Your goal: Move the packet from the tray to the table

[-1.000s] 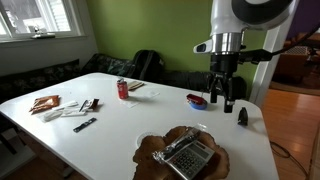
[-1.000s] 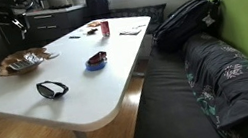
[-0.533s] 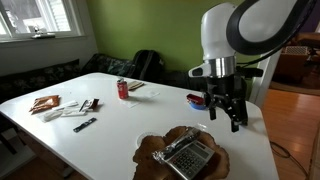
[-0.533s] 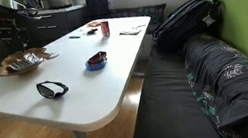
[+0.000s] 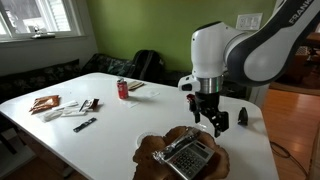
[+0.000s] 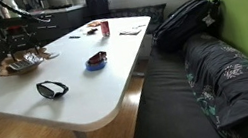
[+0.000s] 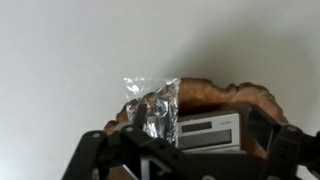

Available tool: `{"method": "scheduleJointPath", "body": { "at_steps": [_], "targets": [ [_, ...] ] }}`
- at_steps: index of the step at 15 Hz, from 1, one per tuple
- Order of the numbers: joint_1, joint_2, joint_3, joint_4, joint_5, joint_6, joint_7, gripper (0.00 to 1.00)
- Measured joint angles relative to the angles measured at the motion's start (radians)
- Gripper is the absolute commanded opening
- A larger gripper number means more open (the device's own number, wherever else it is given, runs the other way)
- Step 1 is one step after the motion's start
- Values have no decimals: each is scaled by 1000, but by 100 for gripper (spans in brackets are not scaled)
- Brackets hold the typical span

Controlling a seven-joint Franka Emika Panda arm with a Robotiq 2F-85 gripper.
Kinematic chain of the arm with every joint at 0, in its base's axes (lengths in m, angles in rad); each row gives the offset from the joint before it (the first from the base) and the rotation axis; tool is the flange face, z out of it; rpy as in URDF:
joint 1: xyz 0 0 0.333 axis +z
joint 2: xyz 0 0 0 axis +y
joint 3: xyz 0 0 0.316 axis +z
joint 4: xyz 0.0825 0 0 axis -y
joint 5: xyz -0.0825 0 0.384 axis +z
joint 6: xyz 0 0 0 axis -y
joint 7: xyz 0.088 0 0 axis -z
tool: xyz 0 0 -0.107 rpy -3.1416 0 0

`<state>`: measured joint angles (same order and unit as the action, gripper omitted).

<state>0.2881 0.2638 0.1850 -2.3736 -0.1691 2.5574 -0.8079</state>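
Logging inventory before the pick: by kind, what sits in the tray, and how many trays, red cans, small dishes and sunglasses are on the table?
Wooden tray: 1
Silvery packet in the tray: 1
Keypad device in the tray: 1
Red can: 1
Blue-and-red dish: 1
Black sunglasses: 1
Total: 6

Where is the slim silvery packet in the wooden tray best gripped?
Probably from above, pinching across the rim-side end of the slim crinkled silvery packet. It lies flat in the brown wavy-edged wooden tray, and its other end sits beside the grey keypad device, leaving little finger room.
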Motion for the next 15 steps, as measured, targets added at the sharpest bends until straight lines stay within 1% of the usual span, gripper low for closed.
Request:
{"method": "scheduleJointPath", "body": {
  "at_steps": [3,4,5,6,7,9,10,11,12,14,15],
  "targets": [
    [-1,40,1,32,-54,71,38,100],
    [-2,53,1,40,-61,90,46,98],
    [-3,65,3,47,-65,106,52,84],
    [-6,78,5,52,-66,124,56,73],
    [-9,90,9,57,-66,138,58,71],
    [-21,112,24,67,-66,160,59,56],
    [-24,122,30,72,-66,168,60,47],
    [-27,130,36,75,-66,173,61,41],
    [-30,136,41,77,-66,177,62,32],
    [-36,139,52,81,-66,183,64,18],
    [-40,139,59,83,-65,184,67,10]
  ]
}}
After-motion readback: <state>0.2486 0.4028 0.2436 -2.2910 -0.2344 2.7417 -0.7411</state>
